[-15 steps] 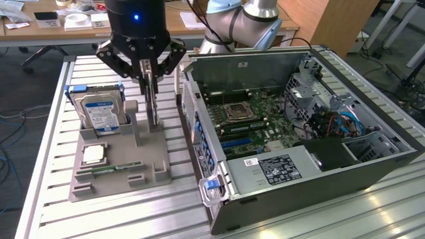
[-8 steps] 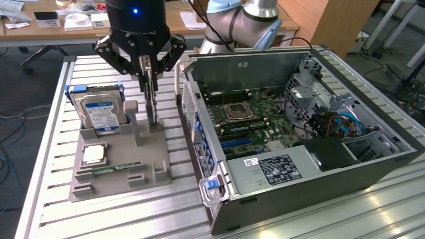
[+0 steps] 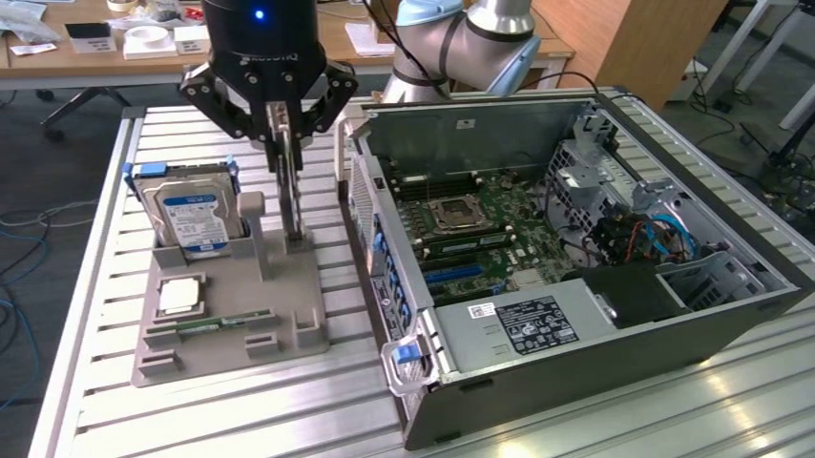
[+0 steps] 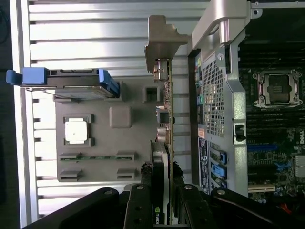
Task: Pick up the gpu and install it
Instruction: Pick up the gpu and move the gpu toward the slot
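The pincer (image 3: 282,153) hangs over a grey holder tray (image 3: 229,329) and is closed on the gpu (image 3: 293,205), which stands upright and shows as little more than a thin strip in the exterior view. In that view the card's lower end meets the tray, but whether it rests in its slot or has been lifted clear is hard to tell. In the wrist view the gpu (image 4: 167,114) is again edge-on. Its metal bracket (image 4: 162,38) is at the far end, and its black cooler side is partly covered by the dark fingers (image 4: 144,195) pressed on either face.

Also on the tray are a hard drive (image 3: 191,215) with a blue label, standing upright, a processor chip (image 3: 178,296) lying flat, and a green memory stick (image 3: 217,324) mostly sunk in its slot.

Just beside the tray, towards the exterior view's right, an open computer case (image 3: 574,372) lies on its side with the motherboard (image 3: 478,234) exposed. The case's far corner is in view.

Everything sits on a counter (image 3: 255,415) of slotted aluminium profiles. Behind it are wooden desks (image 3: 76,57) with small items too blurred to name, and loose cables (image 3: 26,239) lie on the floor.
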You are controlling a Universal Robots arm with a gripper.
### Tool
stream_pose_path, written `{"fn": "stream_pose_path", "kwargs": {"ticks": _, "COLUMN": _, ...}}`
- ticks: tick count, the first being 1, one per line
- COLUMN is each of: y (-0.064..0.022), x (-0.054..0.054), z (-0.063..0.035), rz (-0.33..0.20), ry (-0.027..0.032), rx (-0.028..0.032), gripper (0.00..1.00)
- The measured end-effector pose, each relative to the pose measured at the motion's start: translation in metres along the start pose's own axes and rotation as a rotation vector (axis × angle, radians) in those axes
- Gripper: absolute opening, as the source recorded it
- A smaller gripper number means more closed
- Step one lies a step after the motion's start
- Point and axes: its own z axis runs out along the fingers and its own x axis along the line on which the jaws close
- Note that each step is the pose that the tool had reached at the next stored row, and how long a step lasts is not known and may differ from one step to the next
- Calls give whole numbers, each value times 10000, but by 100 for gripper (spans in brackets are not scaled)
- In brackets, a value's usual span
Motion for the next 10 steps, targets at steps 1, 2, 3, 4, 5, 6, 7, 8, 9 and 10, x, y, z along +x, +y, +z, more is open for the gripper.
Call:
{"fn": "stream_pose_path", "kwargs": {"ticks": 1, "y": 1, "x": 0, "z": -13, "rz": 0, "ry": 0, "rx": 0, "gripper": 27}}
{"fn": "stream_pose_path", "kwargs": {"ticks": 2, "y": 2, "x": -1, "z": -25, "rz": 0, "ry": 0, "rx": 0, "gripper": 27}}
{"fn": "stream_pose_path", "kwargs": {"ticks": 3, "y": 2, "x": -1, "z": -37, "rz": 0, "ry": 1, "rx": 0, "gripper": 27}}
{"fn": "stream_pose_path", "kwargs": {"ticks": 4, "y": 3, "x": -2, "z": -47, "rz": 0, "ry": 0, "rx": 0, "gripper": 27}}
{"fn": "stream_pose_path", "kwargs": {"ticks": 5, "y": 4, "x": -2, "z": -55, "rz": 0, "ry": 0, "rx": 0, "gripper": 27}}
{"fn": "stream_pose_path", "kwargs": {"ticks": 6, "y": 4, "x": -2, "z": -60, "rz": 0, "ry": -1, "rx": -1, "gripper": 27}}
{"fn": "stream_pose_path", "kwargs": {"ticks": 7, "y": 4, "x": -2, "z": -61, "rz": 0, "ry": -1, "rx": -2, "gripper": 27}}
{"fn": "stream_pose_path", "kwargs": {"ticks": 8, "y": 4, "x": -2, "z": -62, "rz": 0, "ry": -1, "rx": -1, "gripper": 27}}
{"fn": "stream_pose_path", "kwargs": {"ticks": 9, "y": 4, "x": -3, "z": -62, "rz": 0, "ry": -1, "rx": -1, "gripper": 27}}
{"fn": "stream_pose_path", "kwargs": {"ticks": 10, "y": 4, "x": -2, "z": -62, "rz": 0, "ry": 0, "rx": -1, "gripper": 27}}
